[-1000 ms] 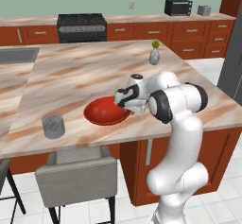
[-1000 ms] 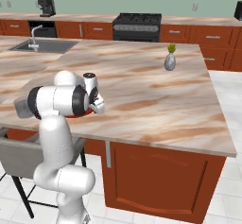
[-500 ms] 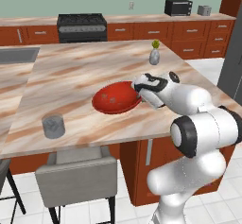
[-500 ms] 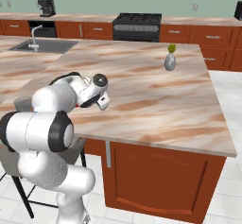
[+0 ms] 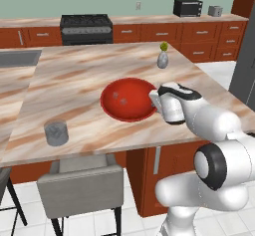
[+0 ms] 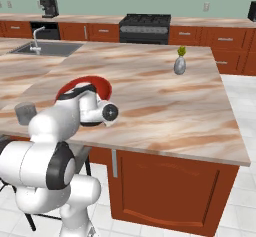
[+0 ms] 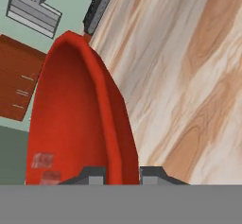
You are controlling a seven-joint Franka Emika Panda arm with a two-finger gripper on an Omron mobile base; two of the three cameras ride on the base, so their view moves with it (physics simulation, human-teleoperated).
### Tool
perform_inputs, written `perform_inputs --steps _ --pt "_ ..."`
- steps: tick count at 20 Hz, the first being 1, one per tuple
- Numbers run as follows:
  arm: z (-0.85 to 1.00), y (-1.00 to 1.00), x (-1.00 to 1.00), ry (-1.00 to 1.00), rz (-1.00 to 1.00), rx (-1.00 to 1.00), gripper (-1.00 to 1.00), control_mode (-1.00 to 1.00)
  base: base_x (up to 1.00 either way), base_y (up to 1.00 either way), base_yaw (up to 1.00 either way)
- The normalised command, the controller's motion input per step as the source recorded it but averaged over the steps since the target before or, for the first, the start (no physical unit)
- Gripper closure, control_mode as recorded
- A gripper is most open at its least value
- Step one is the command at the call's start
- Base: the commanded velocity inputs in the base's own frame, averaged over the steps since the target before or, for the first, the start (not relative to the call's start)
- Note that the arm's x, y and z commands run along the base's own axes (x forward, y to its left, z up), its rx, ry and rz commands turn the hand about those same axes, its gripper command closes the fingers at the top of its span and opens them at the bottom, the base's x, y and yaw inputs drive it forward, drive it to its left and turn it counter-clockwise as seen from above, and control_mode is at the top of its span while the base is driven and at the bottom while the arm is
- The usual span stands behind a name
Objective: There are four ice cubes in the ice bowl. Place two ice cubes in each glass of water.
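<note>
The red ice bowl (image 5: 128, 99) is held up off the counter by my gripper, and two pale ice cubes (image 5: 119, 97) show inside it. My gripper (image 5: 155, 100) is at the bowl's right rim and shut on it. In the hand view the ice bowl's rim (image 7: 113, 124) runs down between my fingertips (image 7: 97, 175), with ice cubes (image 7: 42, 160) low on the inner wall. From the right base view, the ice bowl (image 6: 100, 85) peeks out behind my hand. One grey glass of water (image 5: 56, 132) stands near the counter's front left edge, far from the gripper; the same glass of water (image 6: 24, 112) shows at the left.
A small grey vase with a green sprig (image 5: 162, 59) stands behind the bowl toward the far right. A grey stool (image 5: 79, 180) is tucked under the front edge. A sink (image 6: 40, 48) is set into the far left of the counter.
The gripper has lifted and turned with the bowl's right rim in its grip. The bowl has shifted right and up off the counter. Glass and vase have not moved.
</note>
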Motion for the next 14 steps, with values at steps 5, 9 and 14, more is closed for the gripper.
perform_inputs --steps 5,9,14 --pt "0.12 0.0 0.0 0.0 0.0 0.0 1.0 -1.0 0.0 0.0 0.0" --pt "0.0 0.0 -0.3 0.0 0.0 0.04 1.0 -1.0 0.0 0.0 0.0" --pt "0.0 0.0 -0.42 0.0 0.0 0.06 1.0 1.0 -0.16 0.0 0.0"
